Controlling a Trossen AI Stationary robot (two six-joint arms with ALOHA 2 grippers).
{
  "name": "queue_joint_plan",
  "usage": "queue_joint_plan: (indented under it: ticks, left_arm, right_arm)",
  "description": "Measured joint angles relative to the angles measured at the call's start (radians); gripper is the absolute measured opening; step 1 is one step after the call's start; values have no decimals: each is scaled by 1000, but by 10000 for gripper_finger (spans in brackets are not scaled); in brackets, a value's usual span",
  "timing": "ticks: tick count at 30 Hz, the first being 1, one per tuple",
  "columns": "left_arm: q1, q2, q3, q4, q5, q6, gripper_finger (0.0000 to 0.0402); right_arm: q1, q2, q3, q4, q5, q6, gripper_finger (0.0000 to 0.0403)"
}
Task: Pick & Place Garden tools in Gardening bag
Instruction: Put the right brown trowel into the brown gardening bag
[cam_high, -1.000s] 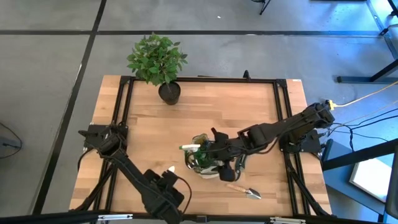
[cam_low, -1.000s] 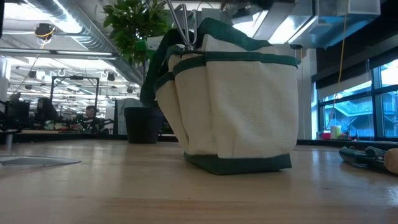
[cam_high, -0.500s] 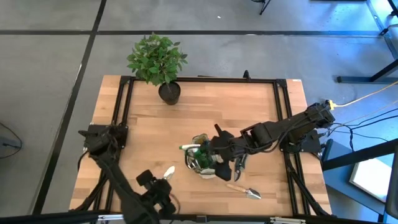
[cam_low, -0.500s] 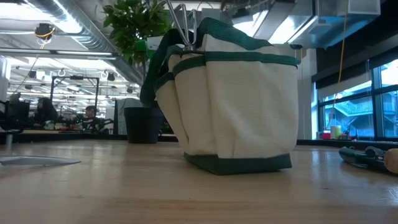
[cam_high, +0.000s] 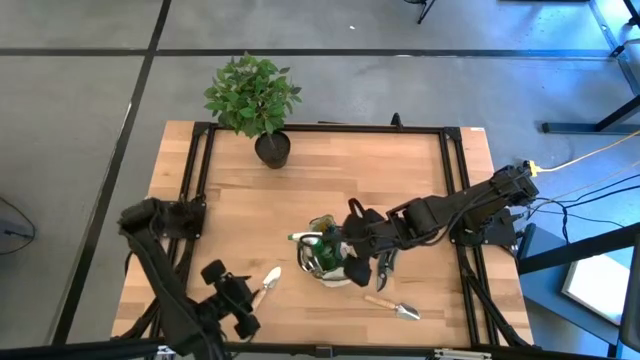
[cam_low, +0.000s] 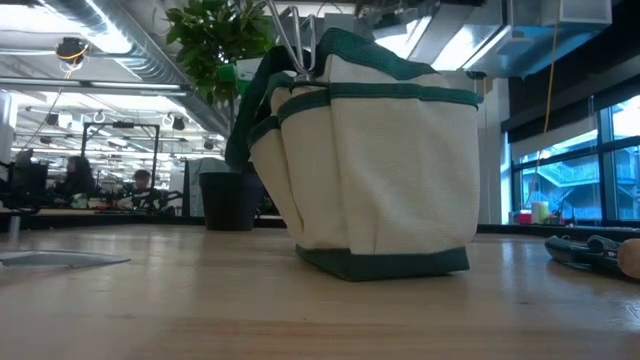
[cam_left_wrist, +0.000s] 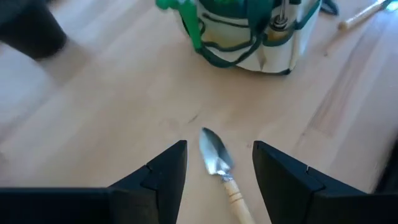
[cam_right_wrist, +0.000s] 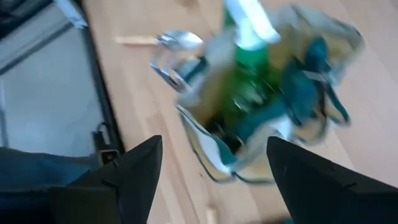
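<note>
The bag (cam_high: 330, 258) stands in the middle of the table (cam_high: 330, 170), with the green spray bottle (cam_right_wrist: 245, 74) inside it. The right claw (cam_high: 352, 252) hangs wide open right over the bag, holding nothing. The left claw (cam_left_wrist: 217, 163) is open near the table's front edge, its fingers well above the table and short of a small trowel (cam_left_wrist: 219, 167), which seems to lie flat on the wood, while another trowel (cam_high: 392, 307) and what may be pruners (cam_high: 385, 268) lie beside the bag.

The tabletop (cam_high: 330, 170) is pale, smooth wood with visible grain. The gardening bag (cam_low: 385, 170) is matt woven cloth, cream with green trim. A small trowel (cam_left_wrist: 216, 155) has a shiny metal blade and light wooden handle. The spray bottle (cam_right_wrist: 249, 74) is glossy translucent green plastic.
</note>
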Motion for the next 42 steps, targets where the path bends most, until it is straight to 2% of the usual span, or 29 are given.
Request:
queue_joint_plan:
  ticks: [5, 11, 17, 19, 25, 28, 31, 34, 38, 40, 42]
  left_arm:
    - [-25, -161, -246, 189, -17, -50, 178]
    - [-61, -353, -556, 456, -39, -140, 178]
    - [-72, -531, -851, 784, -213, -66, 178]
    - [-71, -579, -924, 845, -255, -53, 178]
    - [-71, -699, -1041, 878, -314, -119, 174]
    - [-71, -738, -1051, 874, -313, -125, 173]
    - [-67, -770, -1051, 883, -312, -124, 173]
    - [-69, -787, -1051, 883, -307, -112, 171]
    - [-69, -805, -1051, 883, -224, -26, 171]
    - [-69, -810, -1051, 883, -172, 40, 170]
    - [-71, -816, -1051, 883, -127, 96, 169]
  right_arm:
    - [0, 0, 0, -93, 6, 140, 291]
    - [0, 0, 0, -82, 4, 303, 291]
    - [0, 0, 0, -28, 12, 488, 291]
    - [0, 0, 0, 10, 35, 543, 291]
    - [0, 1, 0, 137, 57, 577, 291]
    - [9, 1, 0, 197, 7, 463, 291]
    - [26, 1, -22, 180, -44, 479, 291]
    - [57, 1, -56, 102, -23, 652, 291]
    - [129, 1, -111, 80, 77, 1102, 291]
    - [177, 2, -126, 83, 87, 1344, 291]
    - [215, 12, -130, 115, 74, 1492, 291]
